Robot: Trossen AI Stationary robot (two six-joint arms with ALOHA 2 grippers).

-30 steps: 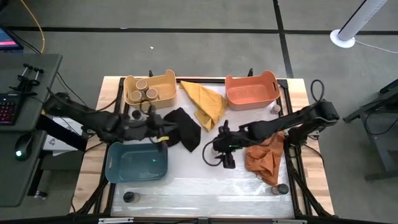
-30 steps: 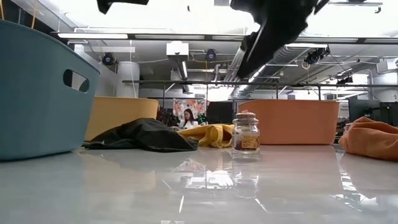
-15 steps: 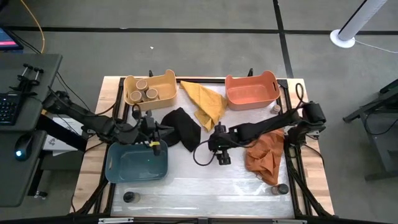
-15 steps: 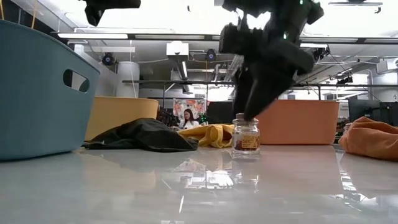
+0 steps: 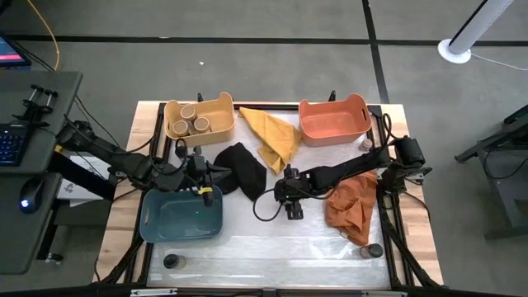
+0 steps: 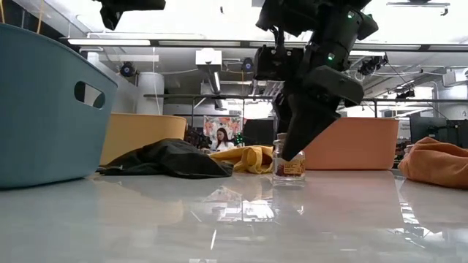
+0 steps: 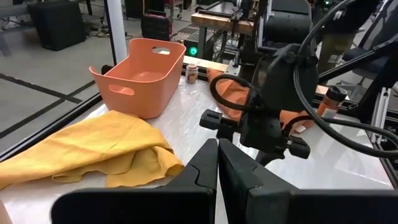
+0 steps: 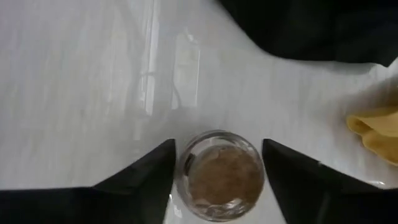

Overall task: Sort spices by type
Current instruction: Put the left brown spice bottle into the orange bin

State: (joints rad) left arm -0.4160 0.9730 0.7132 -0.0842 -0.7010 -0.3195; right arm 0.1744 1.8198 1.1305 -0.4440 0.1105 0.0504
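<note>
My desk (image 5: 247,239) has a glossy white top in a wooden frame. Taking the blue bin (image 5: 181,217) as my landmark: the yellow bin (image 5: 223,110) sits behind it, the black cloth (image 5: 244,169) just to its right, then the yellow cloth (image 5: 272,136), orange bin (image 5: 334,132) and orange cloth (image 5: 351,206) farther right. A dark-topped jar (image 5: 171,261) stands in front of it.
</note>
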